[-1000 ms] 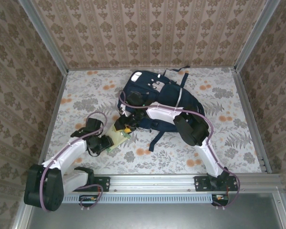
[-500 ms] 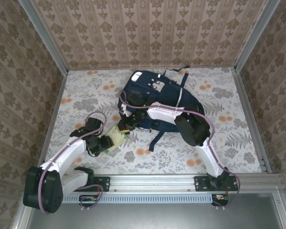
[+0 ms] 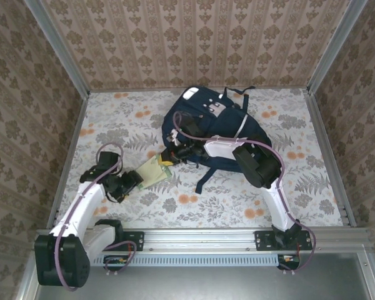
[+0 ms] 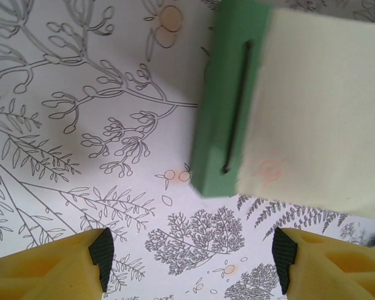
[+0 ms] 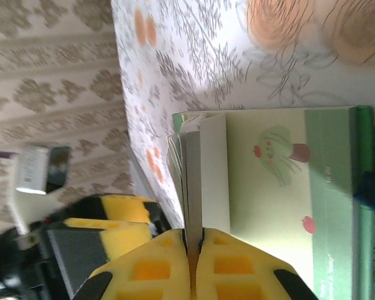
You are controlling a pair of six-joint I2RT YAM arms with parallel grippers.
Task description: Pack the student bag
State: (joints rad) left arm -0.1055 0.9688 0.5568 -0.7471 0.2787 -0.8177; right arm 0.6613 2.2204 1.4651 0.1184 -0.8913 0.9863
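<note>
A floral-print bench (image 3: 287,187) sits inside patterned wallpaper walls. The student bag (image 3: 206,119) lies at the far middle of it, straps trailing toward the arms. Just beside the bag's near left edge lies a green-spined notebook (image 3: 151,170). The right pincer (image 3: 170,155) is pinching the notebook's cover edge. The left pincer (image 3: 132,182) hangs spread, close to the notebook's other end.

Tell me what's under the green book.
The floral tablecloth shows around the green book; whatever lies directly beneath it is covered. The right gripper pinches its page edge.
</note>
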